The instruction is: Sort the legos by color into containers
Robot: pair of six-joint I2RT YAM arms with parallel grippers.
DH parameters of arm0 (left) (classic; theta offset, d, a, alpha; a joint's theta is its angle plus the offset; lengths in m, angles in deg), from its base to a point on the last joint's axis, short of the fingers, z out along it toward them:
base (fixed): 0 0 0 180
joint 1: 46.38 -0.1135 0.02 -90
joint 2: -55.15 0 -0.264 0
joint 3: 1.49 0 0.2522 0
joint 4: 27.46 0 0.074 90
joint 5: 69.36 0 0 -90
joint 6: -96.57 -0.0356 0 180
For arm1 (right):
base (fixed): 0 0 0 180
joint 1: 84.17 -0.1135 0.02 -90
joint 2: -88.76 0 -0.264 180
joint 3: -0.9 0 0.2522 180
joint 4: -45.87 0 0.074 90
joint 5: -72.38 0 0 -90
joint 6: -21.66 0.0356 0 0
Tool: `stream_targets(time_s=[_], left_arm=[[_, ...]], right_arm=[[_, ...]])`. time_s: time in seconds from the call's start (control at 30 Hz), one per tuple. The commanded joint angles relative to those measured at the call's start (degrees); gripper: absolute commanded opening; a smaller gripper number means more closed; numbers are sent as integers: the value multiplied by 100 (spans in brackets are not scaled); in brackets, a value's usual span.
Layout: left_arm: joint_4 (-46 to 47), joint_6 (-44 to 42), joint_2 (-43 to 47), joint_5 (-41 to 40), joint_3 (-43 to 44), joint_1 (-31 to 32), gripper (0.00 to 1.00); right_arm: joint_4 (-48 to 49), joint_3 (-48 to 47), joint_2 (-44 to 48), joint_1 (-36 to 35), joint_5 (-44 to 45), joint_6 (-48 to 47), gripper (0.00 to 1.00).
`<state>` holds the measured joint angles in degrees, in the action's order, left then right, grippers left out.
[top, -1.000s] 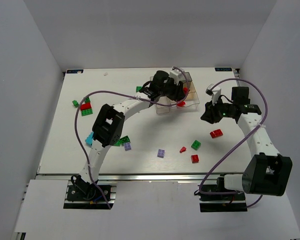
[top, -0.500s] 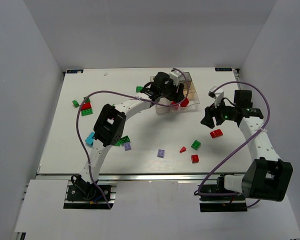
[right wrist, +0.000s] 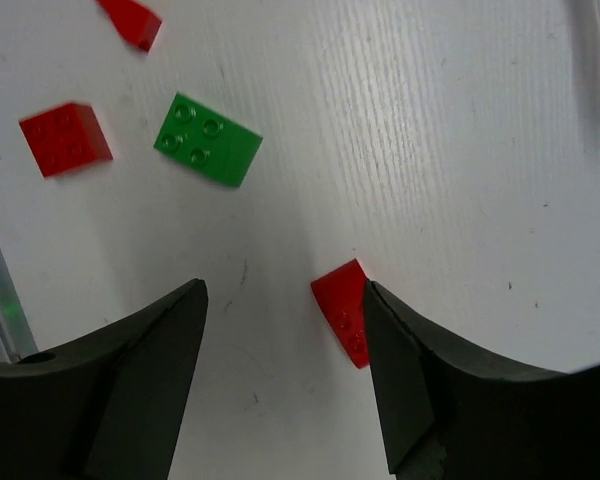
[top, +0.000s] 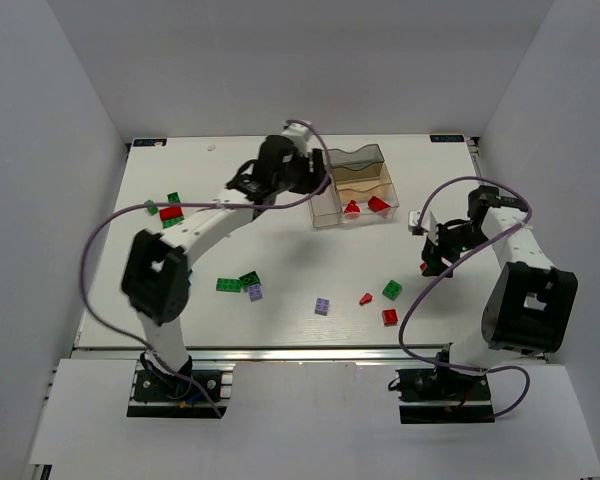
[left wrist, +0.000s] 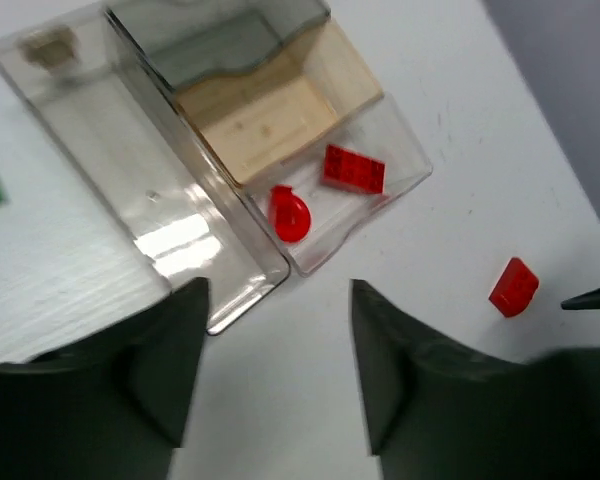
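Note:
The clear containers [top: 358, 168] stand at the back centre, with two red legos [left wrist: 289, 213] [left wrist: 354, 169] in the near short compartment. My left gripper [left wrist: 278, 365] hangs open and empty over bare table just in front of the long compartment [left wrist: 130, 170]. My right gripper [right wrist: 283, 330] is open and low over the table, with a red lego [right wrist: 343, 312] lying below the jaws. In the top view the right gripper [top: 432, 255] mostly covers that brick. Green, red and lilac legos lie loose on the table.
Near the right gripper lie a green lego [right wrist: 208, 139] and two red ones [right wrist: 65, 138] [right wrist: 130, 20]. Lilac legos [top: 322, 306] [top: 255, 292] and green ones [top: 228, 285] sit mid-table. A red [top: 171, 212] and a green lego [top: 152, 208] lie far left.
The left gripper opened and pulled back left from the containers, leaving a red lego in the near compartment. The right gripper opened wide and came down toward the red lego.

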<state>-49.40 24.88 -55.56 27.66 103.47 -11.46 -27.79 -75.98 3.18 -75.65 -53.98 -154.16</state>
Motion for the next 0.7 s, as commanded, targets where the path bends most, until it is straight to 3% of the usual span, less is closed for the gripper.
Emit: stream_targets(time_s=[0.0,0.07,0.23,0.43,0.67], left_arm=[[-244,296,1515,-447,-1028,-117,74],[-271,445,2420,-814,-1646,-178,85],[-561,919,4045,-1335,-3142,-231,91],[-1080,1447,5023,-1889,-3977,-231,91],[-1273,1738,5324,-1977,-4251,-231,91]], right_arm=[[-821,-482,-256,89,356,-2121,69],[-1014,-605,-643,107,699,-2743,69],[-489,-423,-1031,89,1191,-3248,69],[320,-359,-1452,36,1763,-3091,69],[988,-290,-1707,10,2036,-2774,68]])
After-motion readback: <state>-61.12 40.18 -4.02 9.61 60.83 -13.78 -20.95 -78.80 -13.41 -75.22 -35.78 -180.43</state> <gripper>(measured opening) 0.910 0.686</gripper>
